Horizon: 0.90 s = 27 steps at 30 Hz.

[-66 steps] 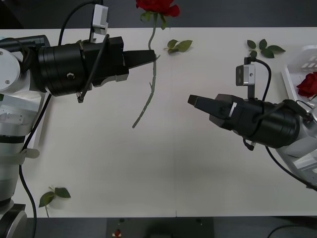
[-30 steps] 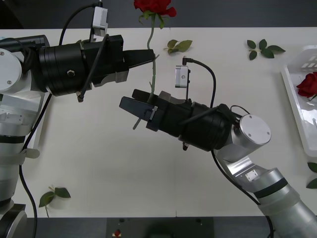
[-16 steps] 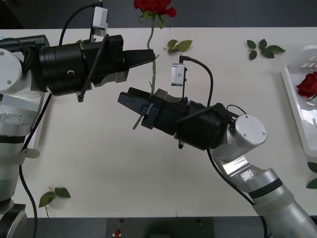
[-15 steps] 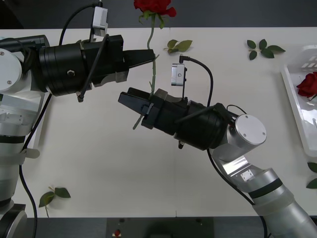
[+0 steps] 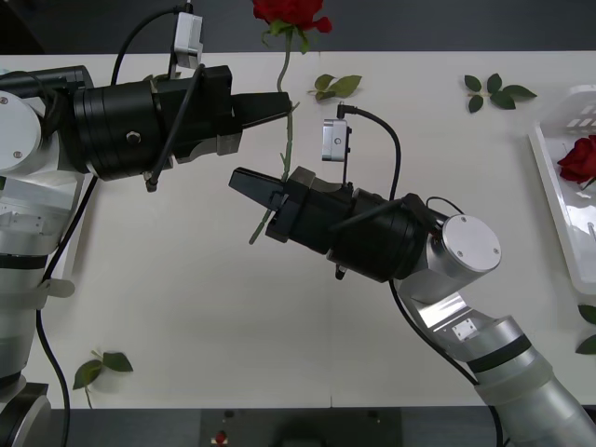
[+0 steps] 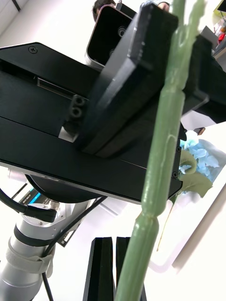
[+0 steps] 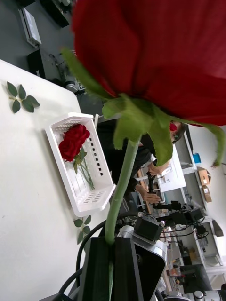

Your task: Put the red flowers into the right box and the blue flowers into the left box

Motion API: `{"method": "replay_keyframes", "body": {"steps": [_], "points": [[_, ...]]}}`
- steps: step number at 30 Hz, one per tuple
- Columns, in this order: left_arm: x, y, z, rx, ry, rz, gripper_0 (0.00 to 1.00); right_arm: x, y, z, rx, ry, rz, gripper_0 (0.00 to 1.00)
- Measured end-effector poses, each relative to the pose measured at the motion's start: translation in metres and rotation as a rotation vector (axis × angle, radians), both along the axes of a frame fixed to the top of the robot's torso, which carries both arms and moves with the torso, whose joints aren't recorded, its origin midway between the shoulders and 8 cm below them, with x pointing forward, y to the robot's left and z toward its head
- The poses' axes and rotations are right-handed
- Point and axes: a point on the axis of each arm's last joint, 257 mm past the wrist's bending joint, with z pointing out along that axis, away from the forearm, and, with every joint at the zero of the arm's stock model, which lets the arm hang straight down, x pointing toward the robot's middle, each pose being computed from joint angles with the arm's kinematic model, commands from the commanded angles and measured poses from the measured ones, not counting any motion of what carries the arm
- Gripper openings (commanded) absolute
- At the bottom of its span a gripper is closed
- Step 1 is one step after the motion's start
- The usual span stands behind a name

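Left gripper (image 5: pixel 287 101) pinching upper stem of a red rose (image 5: pixel 296 11), holding it above the table (image 5: pixel 186 307), bloom past the far edge. Right gripper (image 5: pixel 244 181) clamping lower stem just below, fingers closed. Second rose (image 5: pixel 579 158) lying in right box (image 5: pixel 557 200). Blue flowers (image 6: pixel 200 155) sitting behind left arm.

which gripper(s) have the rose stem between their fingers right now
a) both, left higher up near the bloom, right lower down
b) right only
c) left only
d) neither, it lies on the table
a: the left gripper is shut on the red flower near the bloom, and the right gripper has closed on the stem lower down.
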Motion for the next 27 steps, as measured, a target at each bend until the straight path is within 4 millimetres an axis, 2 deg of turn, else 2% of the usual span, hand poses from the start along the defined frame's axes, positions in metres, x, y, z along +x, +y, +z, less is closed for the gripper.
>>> {"method": "replay_keyframes", "body": {"steps": [1, 2, 22, 24, 27], "points": [[0.0, 0.0, 0.0, 0.0, 0.0, 0.0, 0.86, 0.0, 0.0, 0.0, 0.0, 0.0, 0.0, 0.0], [0.0, 0.0, 0.0, 0.0, 0.0, 0.0, 0.98, 0.0, 0.0, 0.0, 0.0, 0.0, 0.0, 0.0], [0.0, 0.0, 0.0, 0.0, 0.0, 0.0, 1.0, 0.001, -0.001, 0.0, -0.001, 0.0, -0.004, 0.0], [0.0, 0.0, 0.0, 0.0, 0.0, 0.0, 1.0, 0.006, -0.008, 0.0, -0.006, -0.002, -0.016, 0.0], [0.0, 0.0, 0.0, 0.0, 0.0, 0.0, 1.0, 0.018, -0.032, -0.003, -0.025, -0.003, -0.048, 0.0]]}}
